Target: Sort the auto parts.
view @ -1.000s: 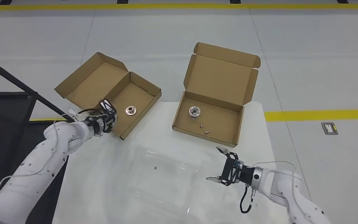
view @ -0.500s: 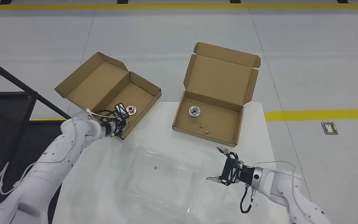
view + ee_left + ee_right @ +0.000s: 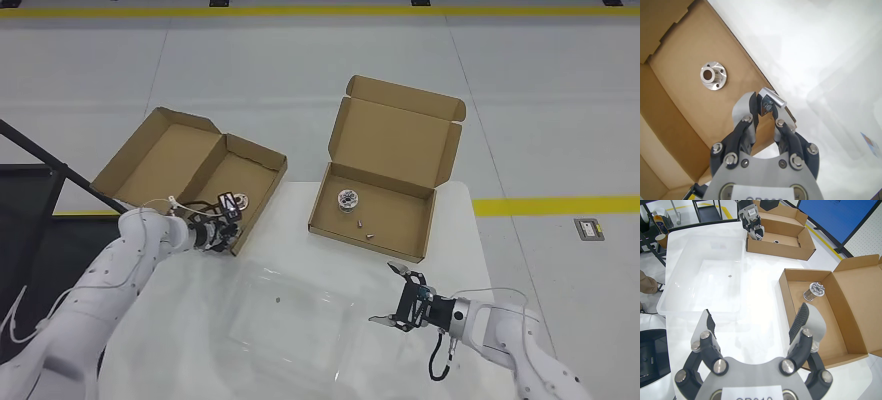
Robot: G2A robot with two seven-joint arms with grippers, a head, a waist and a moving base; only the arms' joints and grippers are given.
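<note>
The white worktop [image 3: 465, 262] carries a clear plastic tub [image 3: 290, 322] near the middle, an open cardboard box [image 3: 255, 170] far left, and a second box [image 3: 400, 215] far right.

clear bin [image 3: 290, 320] fills table [image 3: 295, 225] middle | bare strip between it and right box [image 3: 400, 215] | box lid [image 3: 395, 135] folded back

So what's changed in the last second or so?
The left gripper, shut on a small metal block, swung toward the robot's right along the left box's near wall and now sits over that wall. The box shifted a little and its lid lies flatter. The right gripper, open, and the right box stayed put.
</note>
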